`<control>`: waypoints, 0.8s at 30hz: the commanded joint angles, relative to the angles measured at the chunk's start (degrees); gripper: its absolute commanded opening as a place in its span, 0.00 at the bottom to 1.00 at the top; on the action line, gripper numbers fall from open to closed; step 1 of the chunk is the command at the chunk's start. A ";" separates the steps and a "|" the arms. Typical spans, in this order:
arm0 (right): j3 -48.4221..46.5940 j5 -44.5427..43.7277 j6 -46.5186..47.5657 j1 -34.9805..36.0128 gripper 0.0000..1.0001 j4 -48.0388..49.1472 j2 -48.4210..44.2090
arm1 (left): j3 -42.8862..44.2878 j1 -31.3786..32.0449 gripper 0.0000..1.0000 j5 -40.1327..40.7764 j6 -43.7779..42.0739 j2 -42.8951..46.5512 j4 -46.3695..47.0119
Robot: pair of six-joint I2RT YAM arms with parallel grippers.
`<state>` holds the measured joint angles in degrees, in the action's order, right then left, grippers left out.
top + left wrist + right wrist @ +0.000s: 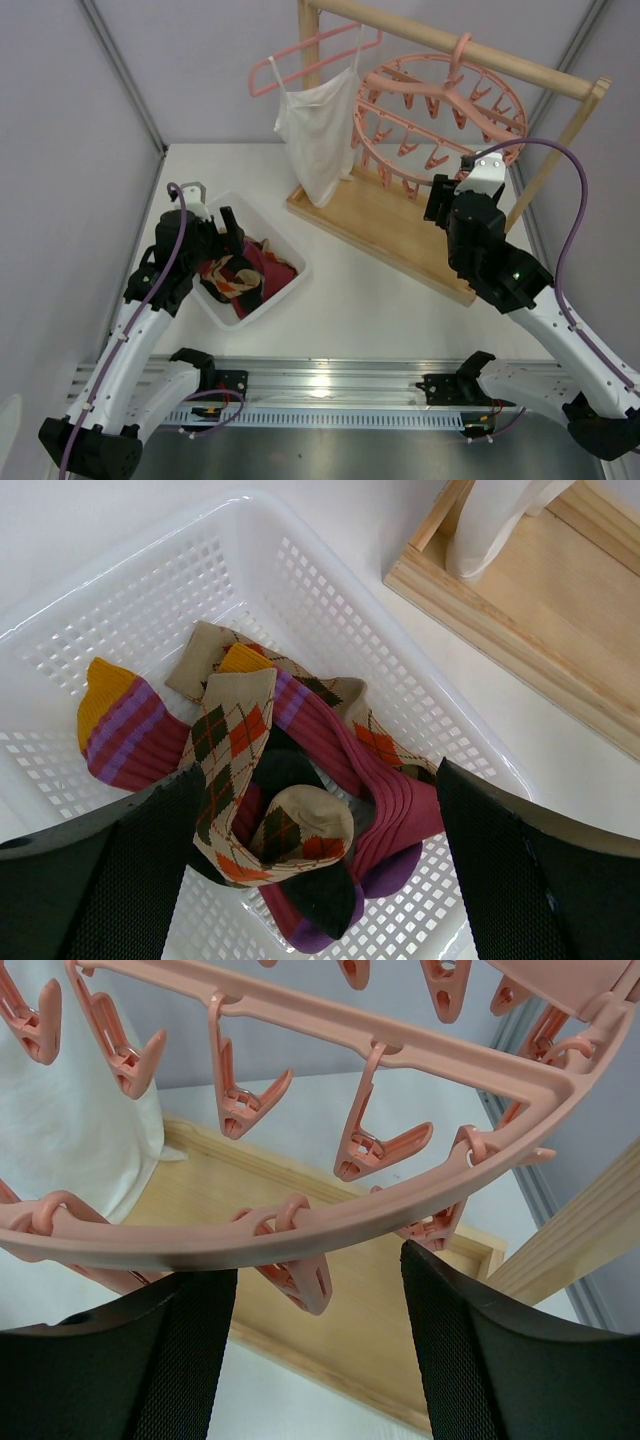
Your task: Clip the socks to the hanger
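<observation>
White desk point(380, 310), grey partition walls point(60, 120) round it. My L pincer point(320, 825) gapes wide over socks point(290, 780) in white basket point(150, 600) nr desk's left edge. R pincer point(320, 1305) apart, unclamped, under round pink clip hanger point(400, 1200) on wooden rack point(390, 225), far-right corner.

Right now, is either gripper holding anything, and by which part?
Nothing is held. Left gripper open above the socks; right gripper open at the hanger, not gripping it.

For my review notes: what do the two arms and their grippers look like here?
The left arm and right arm both have white link shells with black joints and black wrist sections. A thin purple cable runs along each. The fingers are broad black plates with mesh-textured inner faces. A small green light shows on the right arm.
</observation>
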<state>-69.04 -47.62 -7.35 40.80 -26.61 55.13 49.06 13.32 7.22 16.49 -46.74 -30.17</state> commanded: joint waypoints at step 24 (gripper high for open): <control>-3.03 -4.77 -0.12 0.16 0.40 2.97 -0.38 | 0.34 -0.31 1.00 -1.16 0.21 0.16 0.64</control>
<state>-69.14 -50.54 -7.03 40.82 -26.44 56.23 49.06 13.32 6.83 16.49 -46.87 -30.20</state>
